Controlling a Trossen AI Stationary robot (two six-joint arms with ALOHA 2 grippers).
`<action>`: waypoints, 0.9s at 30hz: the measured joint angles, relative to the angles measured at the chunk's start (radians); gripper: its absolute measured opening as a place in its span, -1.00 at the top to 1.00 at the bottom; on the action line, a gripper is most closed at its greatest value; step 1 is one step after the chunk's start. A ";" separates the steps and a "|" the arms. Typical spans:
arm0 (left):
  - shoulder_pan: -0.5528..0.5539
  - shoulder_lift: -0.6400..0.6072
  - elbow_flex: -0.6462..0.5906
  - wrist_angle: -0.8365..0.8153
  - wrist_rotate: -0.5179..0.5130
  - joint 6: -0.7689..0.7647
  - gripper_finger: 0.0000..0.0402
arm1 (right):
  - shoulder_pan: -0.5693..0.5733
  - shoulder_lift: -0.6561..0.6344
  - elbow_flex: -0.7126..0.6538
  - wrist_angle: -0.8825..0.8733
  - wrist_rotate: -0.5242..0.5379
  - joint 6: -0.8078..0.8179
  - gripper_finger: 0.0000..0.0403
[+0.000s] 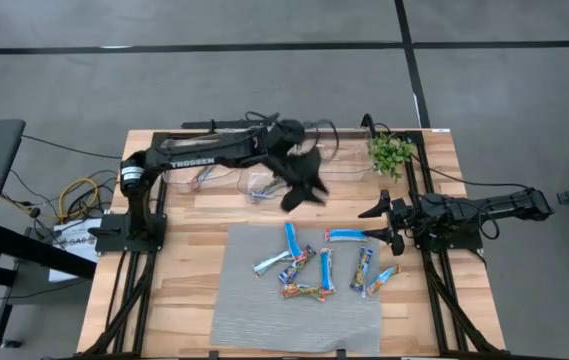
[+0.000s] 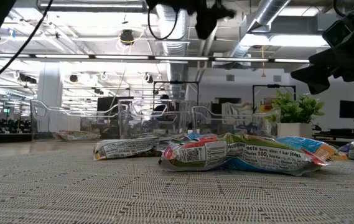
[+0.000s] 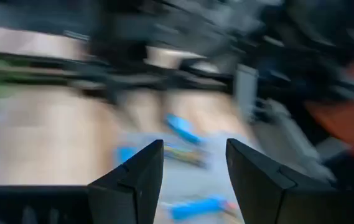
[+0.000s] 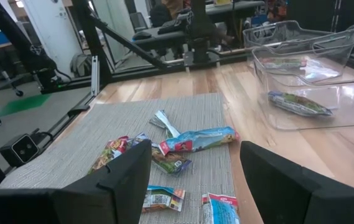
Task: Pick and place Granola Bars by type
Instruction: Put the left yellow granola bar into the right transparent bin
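High view: the Granola Bars lie scattered on the grey mat, with their long axes running at mixed angles to the bins at the far edge of the surface. My left pincer hangs spread and empty just bin-side of the pile. My right pincer, also spread and empty, waits beside the nearest blue bar.
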 joint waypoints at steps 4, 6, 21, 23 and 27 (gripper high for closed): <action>-0.071 -0.010 0.000 -0.074 0.187 0.001 0.17 | 0.000 0.000 0.000 0.000 0.000 0.000 -0.19; -0.110 -0.012 0.000 -0.102 0.222 0.001 0.17 | 0.000 0.000 0.000 0.000 0.000 0.000 -0.19; -0.273 -0.018 -0.001 -0.376 -0.038 -0.017 0.17 | 0.000 0.000 0.000 0.000 0.000 0.000 -0.19; -0.300 -0.018 -0.001 -0.474 -0.132 -0.009 0.17 | 0.000 0.000 0.000 0.000 0.000 0.000 -0.19; -0.340 -0.018 -0.002 -0.650 -0.313 -0.024 0.17 | 0.000 0.000 0.000 0.000 0.000 0.000 -0.19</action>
